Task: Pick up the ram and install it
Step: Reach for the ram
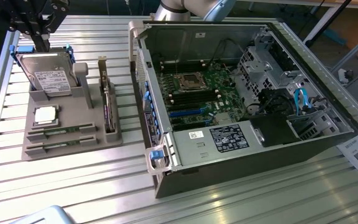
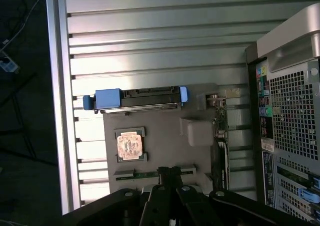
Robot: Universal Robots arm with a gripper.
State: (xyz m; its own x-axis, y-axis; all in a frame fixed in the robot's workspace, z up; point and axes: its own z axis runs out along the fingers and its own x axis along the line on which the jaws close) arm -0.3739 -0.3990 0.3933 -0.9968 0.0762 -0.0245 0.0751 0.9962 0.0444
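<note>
- Gripper point(image 1: 41, 43): fingers pressed together, nothing held; positioned over the far end of the holder point(image 1: 73, 111), above the drive point(image 1: 53, 74).
- Ram point(image 1: 61, 131): two sticks seated in the holder's near slots, beside the CPU point(image 1: 46, 115), untouched.
- Case point(image 1: 197, 140): laid open at the exterior view's right of the holder.

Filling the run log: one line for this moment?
phase: pre-grasp | fingers: shut, empty, above holder | ram: in holder slot, untouched | case: open
</note>
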